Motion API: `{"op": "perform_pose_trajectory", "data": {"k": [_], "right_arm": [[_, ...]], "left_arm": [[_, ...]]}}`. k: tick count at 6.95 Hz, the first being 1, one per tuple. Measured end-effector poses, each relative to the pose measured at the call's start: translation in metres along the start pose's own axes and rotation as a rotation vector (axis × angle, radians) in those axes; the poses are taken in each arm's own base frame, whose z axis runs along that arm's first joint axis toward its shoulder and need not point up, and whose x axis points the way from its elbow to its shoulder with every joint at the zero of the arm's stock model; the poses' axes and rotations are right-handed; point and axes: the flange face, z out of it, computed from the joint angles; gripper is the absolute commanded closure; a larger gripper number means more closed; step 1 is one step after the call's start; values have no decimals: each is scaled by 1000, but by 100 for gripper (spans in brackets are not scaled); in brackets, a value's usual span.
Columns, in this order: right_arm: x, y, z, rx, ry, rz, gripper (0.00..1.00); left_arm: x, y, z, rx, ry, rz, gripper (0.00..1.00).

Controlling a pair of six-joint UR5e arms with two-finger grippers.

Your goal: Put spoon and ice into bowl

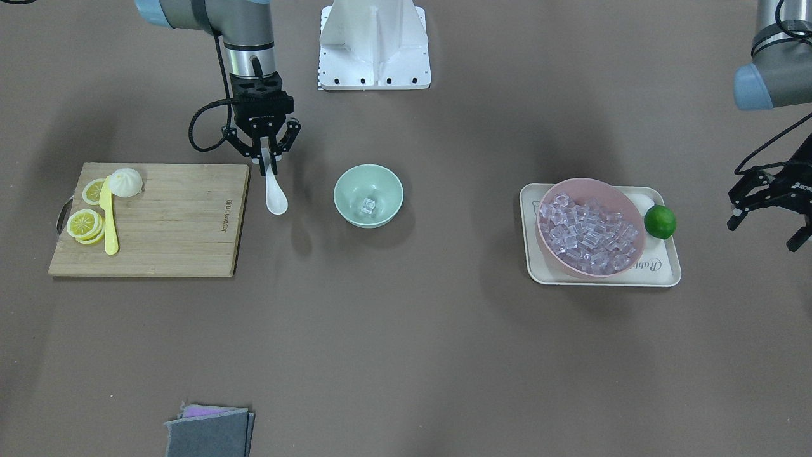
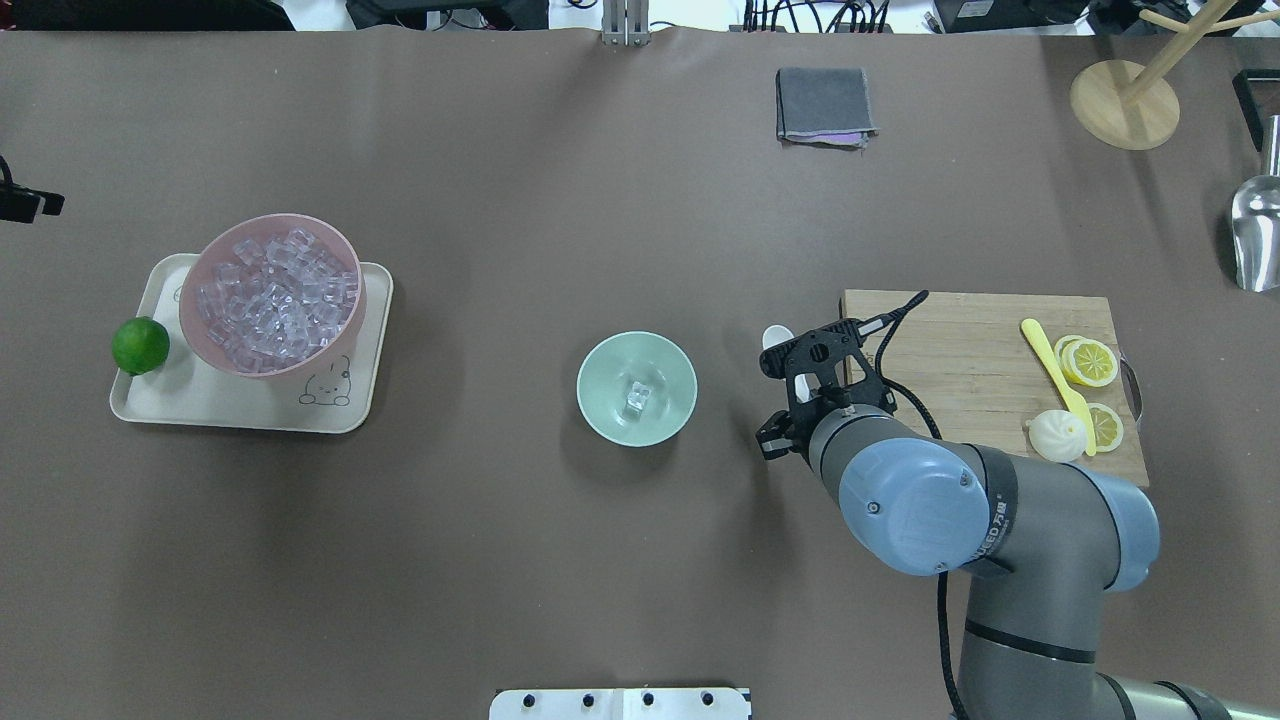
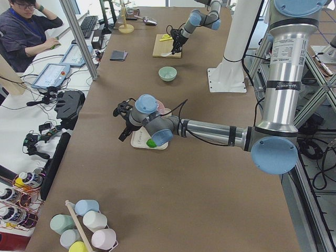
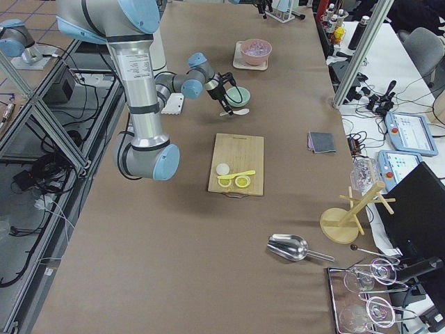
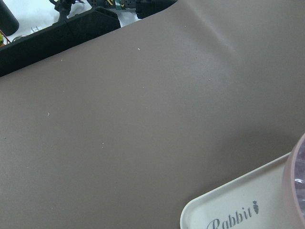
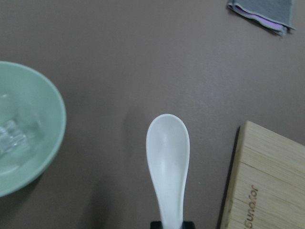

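Note:
My right gripper [image 1: 265, 158] is shut on the handle of the white spoon [image 1: 276, 198] and holds it a little above the table, between the cutting board and the mint-green bowl [image 1: 368, 193]. In the right wrist view the spoon [image 6: 167, 157] points forward, with the bowl [image 6: 26, 129] to its left. One clear ice cube [image 2: 637, 397] lies in the bowl [image 2: 600, 405]. Many more ice cubes fill the pink bowl [image 1: 590, 226]. My left gripper [image 1: 764, 228] is open and empty, to the side of the tray past the lime.
The pink bowl stands on a cream tray [image 1: 663, 270] next to a green lime [image 1: 660, 221]. A wooden cutting board [image 1: 184, 222] carries lemon slices, a yellow knife [image 1: 110, 216] and a white bun. A folded grey cloth [image 2: 824, 105] lies at the far side.

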Motion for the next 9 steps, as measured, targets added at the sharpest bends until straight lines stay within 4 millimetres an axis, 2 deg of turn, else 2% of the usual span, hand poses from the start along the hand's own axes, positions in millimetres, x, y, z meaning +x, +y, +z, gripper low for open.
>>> {"op": "perform_pose_trajectory", "data": {"k": [3, 5, 6, 7, 9], "right_arm": [[-48, -28, -4, 15, -59, -249, 100], [-83, -46, 2, 17, -75, -283, 100], [-95, -51, 0, 20, -87, -285, 76], [-103, -54, -3, 21, -100, -279, 1], [-111, -59, -9, 17, -125, -178, 0]], "left_arm": [[1, -1, -1, 4, -1, 2, 1], [1, -1, -1, 5, -2, 2, 1], [1, -1, -1, 6, -2, 2, 1], [1, -1, -1, 6, -3, 2, 1], [0, 0, 0, 3, -3, 0, 1]]}}
